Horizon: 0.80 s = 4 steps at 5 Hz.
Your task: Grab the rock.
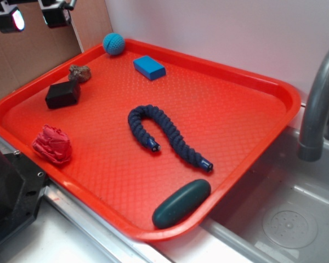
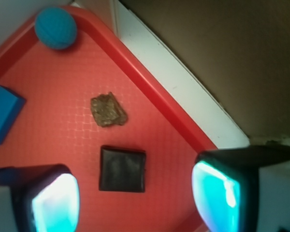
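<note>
Hand (image 2: pixel 135 198) spread, empty, high above tray (image 2: pixel 150 92) corner. Rock (image 2: pixel 108 110) ahead of fingertips, untouched; black block (image 2: pixel 122 169) lies between, directly below hand. Step: approach. Next move calls for advance past block, centring over rock, descent, closure.

Exterior: high oblique; wrist: top-down, near; both see rock (image 1: pixel 79 73).

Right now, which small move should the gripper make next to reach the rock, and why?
Probably shift forward past the black block, then descend. In the wrist view the open gripper is centred over that block, while the rock lies just beyond it, untouched, on the tray.
</note>
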Available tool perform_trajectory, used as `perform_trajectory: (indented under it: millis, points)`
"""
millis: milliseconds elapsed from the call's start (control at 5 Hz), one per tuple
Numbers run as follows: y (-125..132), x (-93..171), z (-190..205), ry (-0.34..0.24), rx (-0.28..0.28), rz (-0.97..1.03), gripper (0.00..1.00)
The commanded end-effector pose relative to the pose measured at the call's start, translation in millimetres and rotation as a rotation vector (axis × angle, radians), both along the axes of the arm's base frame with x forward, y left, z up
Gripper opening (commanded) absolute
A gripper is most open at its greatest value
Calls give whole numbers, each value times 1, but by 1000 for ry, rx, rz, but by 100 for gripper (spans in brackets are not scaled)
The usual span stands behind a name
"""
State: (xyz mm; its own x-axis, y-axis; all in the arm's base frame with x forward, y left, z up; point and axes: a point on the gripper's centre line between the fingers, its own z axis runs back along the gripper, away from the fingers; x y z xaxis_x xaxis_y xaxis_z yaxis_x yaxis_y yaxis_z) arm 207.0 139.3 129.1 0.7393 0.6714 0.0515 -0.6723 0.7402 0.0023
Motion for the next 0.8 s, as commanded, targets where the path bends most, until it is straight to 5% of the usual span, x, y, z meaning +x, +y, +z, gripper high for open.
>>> perform_trajectory:
  millis: [0,400,600]
  points:
    - [11,-7,15,-45,33,5,100]
    - [8,13,-43,-185,118,104,100]
    - [14,20,-70,-181,120,144,100]
